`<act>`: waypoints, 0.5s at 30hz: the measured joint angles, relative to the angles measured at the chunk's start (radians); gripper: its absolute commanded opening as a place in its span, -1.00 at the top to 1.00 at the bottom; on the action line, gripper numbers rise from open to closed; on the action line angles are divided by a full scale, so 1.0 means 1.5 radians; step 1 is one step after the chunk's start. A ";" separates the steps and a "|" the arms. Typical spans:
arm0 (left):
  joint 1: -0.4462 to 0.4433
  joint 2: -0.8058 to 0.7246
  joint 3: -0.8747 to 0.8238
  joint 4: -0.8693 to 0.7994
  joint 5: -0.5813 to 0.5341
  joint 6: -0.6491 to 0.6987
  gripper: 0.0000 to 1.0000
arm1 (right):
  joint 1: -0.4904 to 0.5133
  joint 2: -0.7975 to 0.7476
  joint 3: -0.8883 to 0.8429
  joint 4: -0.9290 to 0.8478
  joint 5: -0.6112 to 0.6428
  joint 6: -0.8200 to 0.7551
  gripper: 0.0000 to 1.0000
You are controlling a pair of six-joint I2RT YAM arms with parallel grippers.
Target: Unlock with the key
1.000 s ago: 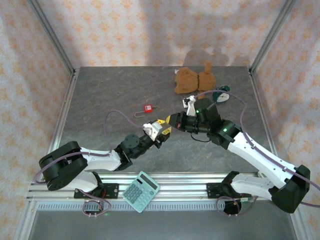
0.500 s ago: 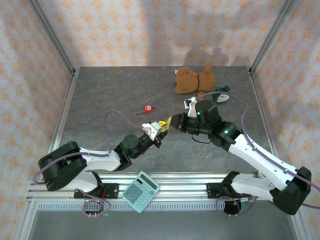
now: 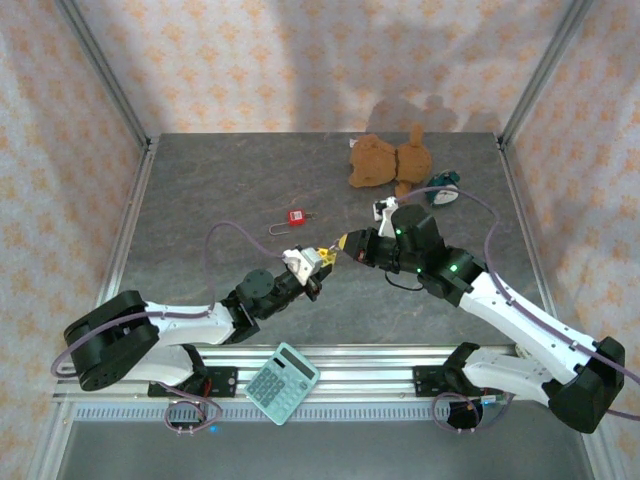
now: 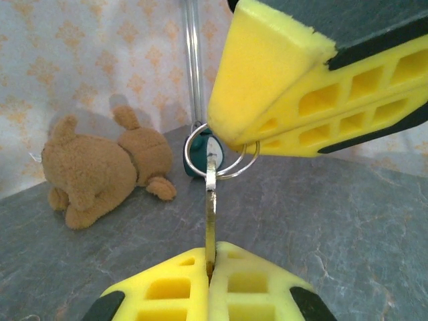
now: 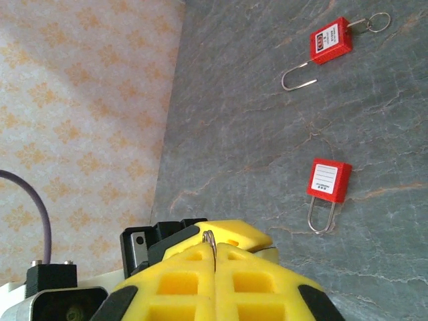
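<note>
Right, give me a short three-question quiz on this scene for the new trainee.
1. True or false: the left gripper is shut on the blade of the key.
2. In the right wrist view, how many red padlocks lie on the table?
3. What is the right gripper pinching? A) the key ring B) a padlock shackle C) nothing, its jaws stand wide apart

Key: 1 true; 2 two; 3 A.
</note>
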 measured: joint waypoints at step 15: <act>0.035 -0.110 0.038 -0.278 0.067 -0.018 1.00 | 0.003 0.027 -0.011 -0.001 0.018 -0.041 1.00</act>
